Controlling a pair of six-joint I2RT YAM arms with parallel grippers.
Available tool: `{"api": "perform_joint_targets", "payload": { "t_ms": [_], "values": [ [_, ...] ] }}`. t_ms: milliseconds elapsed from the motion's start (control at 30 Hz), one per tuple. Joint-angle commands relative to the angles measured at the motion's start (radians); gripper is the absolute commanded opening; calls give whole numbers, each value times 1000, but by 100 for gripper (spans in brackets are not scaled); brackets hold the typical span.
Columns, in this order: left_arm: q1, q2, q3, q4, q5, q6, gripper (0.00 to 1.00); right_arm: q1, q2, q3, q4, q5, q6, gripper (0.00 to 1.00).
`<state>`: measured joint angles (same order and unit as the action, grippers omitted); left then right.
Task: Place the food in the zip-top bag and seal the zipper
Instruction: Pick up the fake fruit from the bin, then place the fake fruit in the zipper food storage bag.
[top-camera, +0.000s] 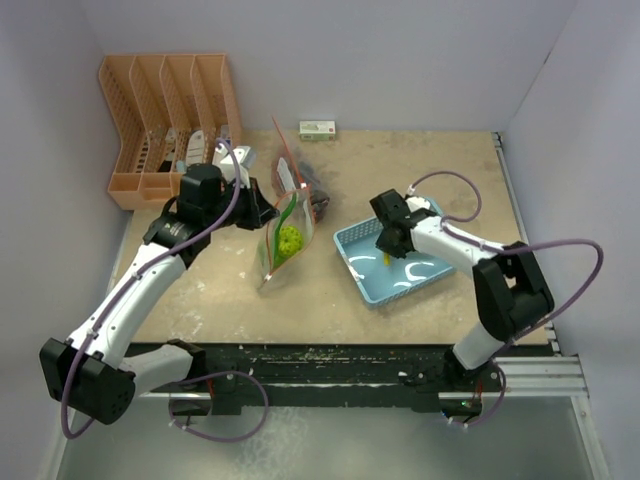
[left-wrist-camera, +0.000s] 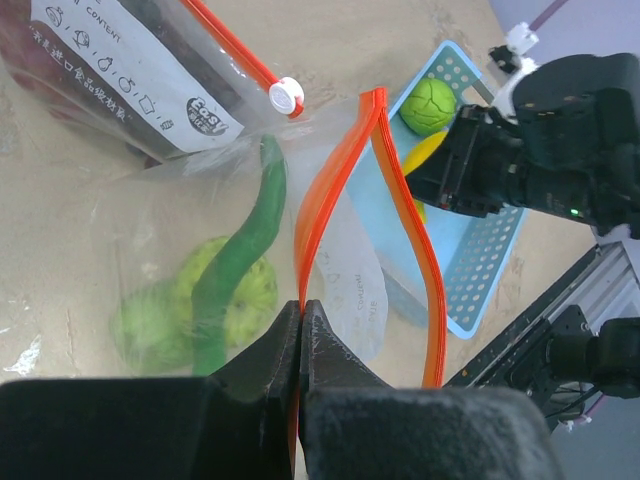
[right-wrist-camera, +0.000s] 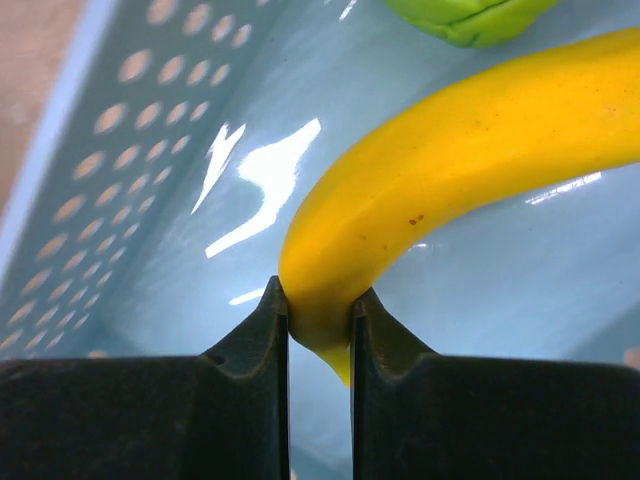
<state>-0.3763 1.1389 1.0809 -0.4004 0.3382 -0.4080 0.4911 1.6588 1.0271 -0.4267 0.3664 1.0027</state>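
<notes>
The clear zip-top bag (top-camera: 285, 240) stands open left of centre, its orange-red zipper (left-wrist-camera: 405, 190) spread in a loop. Inside lie a long green pepper (left-wrist-camera: 250, 235) and a round green fruit (left-wrist-camera: 150, 320). My left gripper (left-wrist-camera: 301, 310) is shut on the near zipper strip, holding the mouth open; it also shows from above (top-camera: 268, 213). My right gripper (right-wrist-camera: 320, 305) is down in the light-blue basket (top-camera: 400, 285), shut on the tip of the yellow banana (right-wrist-camera: 470, 150). Another round green fruit (right-wrist-camera: 470, 15) lies in the basket beyond the banana.
A second printed clear bag (left-wrist-camera: 120, 70) with dark contents and a white slider lies behind the open bag. An orange file rack (top-camera: 165, 110) stands at the back left. A small box (top-camera: 318, 128) sits by the back wall. Walls close in on both sides.
</notes>
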Motion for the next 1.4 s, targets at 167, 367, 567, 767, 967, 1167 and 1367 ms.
{"api": "perform_joint_targets", "payload": {
  "t_ms": [167,367,567,767,967,1167,1367],
  "values": [
    [-1,16,2,47,17,11,0,211,-239,111,-31,127,-145,0],
    [-1,10,14,42,10,11,0,364,-358,179,254,76,-376,0],
    [-1,10,8,49,12,6,0,385,-444,154,510,-123,-486,0],
    [-1,7,4,66,20,-6,0,425,-354,153,726,-151,-529,0],
    [0,-4,10,52,17,-4,0,471,-260,87,947,-138,-522,0],
    [0,-10,11,48,8,0,0,533,-200,105,871,-81,-531,0],
    [-1,-12,5,50,11,-4,0,588,-194,95,741,52,-504,9]
  ]
}}
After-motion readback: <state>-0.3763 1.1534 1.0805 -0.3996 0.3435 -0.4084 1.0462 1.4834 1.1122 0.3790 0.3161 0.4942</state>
